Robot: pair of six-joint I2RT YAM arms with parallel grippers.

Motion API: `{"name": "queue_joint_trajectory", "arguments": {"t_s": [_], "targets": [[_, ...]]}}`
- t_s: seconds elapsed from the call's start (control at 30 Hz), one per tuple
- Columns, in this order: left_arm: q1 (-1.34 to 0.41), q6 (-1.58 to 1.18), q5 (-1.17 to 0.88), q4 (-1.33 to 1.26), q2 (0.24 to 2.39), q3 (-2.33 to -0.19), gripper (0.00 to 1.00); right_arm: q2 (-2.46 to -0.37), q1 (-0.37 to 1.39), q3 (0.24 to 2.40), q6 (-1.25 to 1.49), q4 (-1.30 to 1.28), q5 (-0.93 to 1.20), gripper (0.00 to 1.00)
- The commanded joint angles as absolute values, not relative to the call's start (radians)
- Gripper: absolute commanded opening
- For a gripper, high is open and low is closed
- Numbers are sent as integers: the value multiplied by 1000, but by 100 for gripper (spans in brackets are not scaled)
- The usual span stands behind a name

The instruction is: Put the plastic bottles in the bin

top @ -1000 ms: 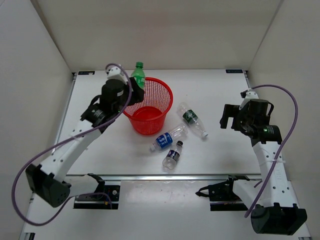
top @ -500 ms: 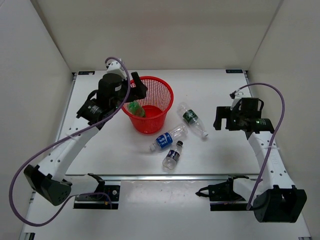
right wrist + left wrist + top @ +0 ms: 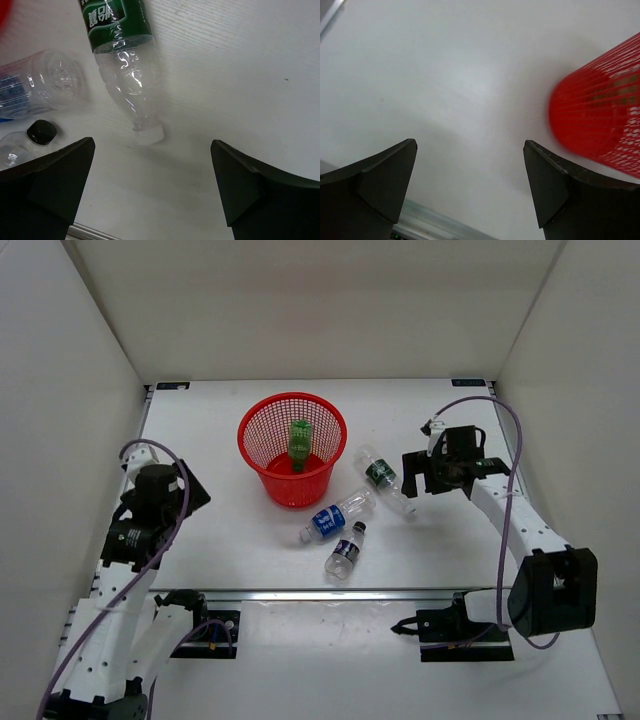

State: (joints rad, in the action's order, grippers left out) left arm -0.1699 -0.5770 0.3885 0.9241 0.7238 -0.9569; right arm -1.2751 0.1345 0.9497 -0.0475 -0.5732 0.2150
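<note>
While left pincer (image 3: 470, 145), right pincer (image 3: 153, 144) wide, one bottle (image 3: 299, 443) in bin (image 3: 262, 455), three bottles (image 3: 383, 478) (image 3: 334, 519) (image 3: 344, 553) outside.

The round red plastic mesh basket (image 3: 262, 472) has a fine lattice wall and a plain red base. The small plastic bottle (image 3: 299, 443) inside it is green. On the white table (image 3: 450, 540), the right-hand clear bottle (image 3: 385, 478) has a dark green label with white lettering and a white cap. The middle clear bottle (image 3: 336, 517) has a blue label. The nearest clear bottle (image 3: 345, 552) has a dark label and a black cap. The left claw (image 3: 470, 145) and right claw (image 3: 153, 142) are black.
</note>
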Motion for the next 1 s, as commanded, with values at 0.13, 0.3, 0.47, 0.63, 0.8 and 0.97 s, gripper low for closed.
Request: {"name": "queue_joint_trajectory", "arguments": {"t_s": [0.13, 0.3, 0.47, 0.63, 0.8, 0.97], "targets": [[-173, -630, 371, 980, 707, -891, 99, -1390, 204, 960, -98, -465, 163, 99], [-176, -634, 388, 985, 718, -904, 99, -1450, 202, 966, -98, -437, 145, 99], [-161, -635, 376, 963, 718, -876, 99, -1529, 264, 1003, -155, -445, 63, 99], [-161, -634, 388, 962, 730, -888, 99, -1615, 299, 1031, -158, -445, 45, 99], [-156, -632, 388, 951, 715, -897, 99, -1741, 278, 1136, -114, -505, 71, 98], [-153, -626, 399, 968, 718, -905, 99, -1825, 264, 1193, -87, -538, 84, 83]]}}
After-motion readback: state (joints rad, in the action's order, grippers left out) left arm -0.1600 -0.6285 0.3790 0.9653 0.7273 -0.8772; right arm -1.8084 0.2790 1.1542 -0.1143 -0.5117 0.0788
